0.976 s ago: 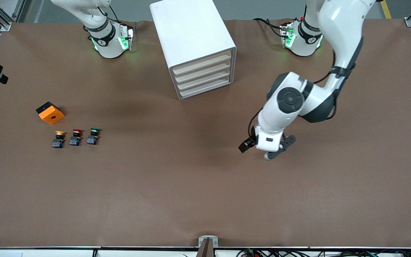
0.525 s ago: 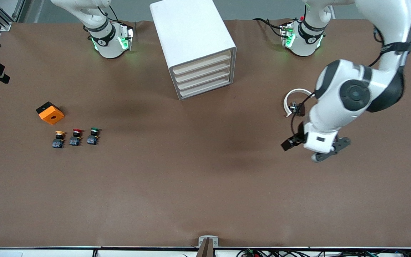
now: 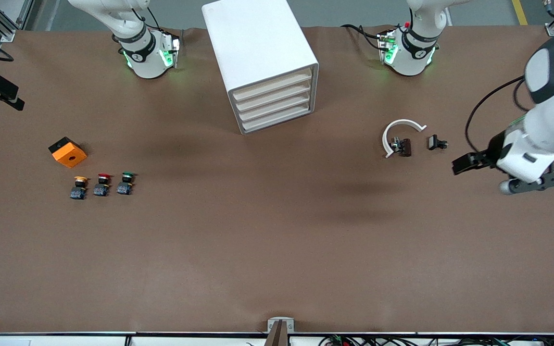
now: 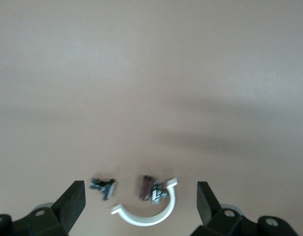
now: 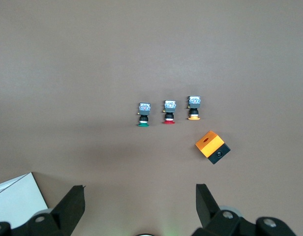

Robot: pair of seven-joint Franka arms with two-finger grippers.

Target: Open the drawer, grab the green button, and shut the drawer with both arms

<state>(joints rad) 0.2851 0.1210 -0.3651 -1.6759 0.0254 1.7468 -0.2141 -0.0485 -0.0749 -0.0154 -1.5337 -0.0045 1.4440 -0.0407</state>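
Observation:
The white drawer cabinet (image 3: pixel 258 57) stands between the two arm bases, its four drawers (image 3: pixel 273 103) all shut. The green-capped button (image 3: pixel 126 182) (image 5: pixel 143 114) stands on the table toward the right arm's end, beside a red-capped one (image 3: pixel 103 184) and a yellow-capped one (image 3: pixel 80 187). My left gripper (image 3: pixel 535 182) (image 4: pixel 140 191) hangs open and empty over the mat at the left arm's end. My right gripper (image 5: pixel 140 204) is open and empty, high over the mat; in the front view that arm's base (image 3: pixel 147 53) shows, and its black fingers at the far left edge.
An orange-and-black box (image 3: pixel 68 152) (image 5: pixel 212 146) lies beside the buttons, farther from the front camera. A white C-shaped clip (image 3: pixel 392 129) (image 4: pixel 146 220), a small brown part (image 3: pixel 404 146) and a small black part (image 3: pixel 436 142) lie near the left gripper.
The left arm has swung from the table's middle toward its own end, uncovering the white clip and small parts. Its gripper stays open. Buttons and cabinet have not moved.

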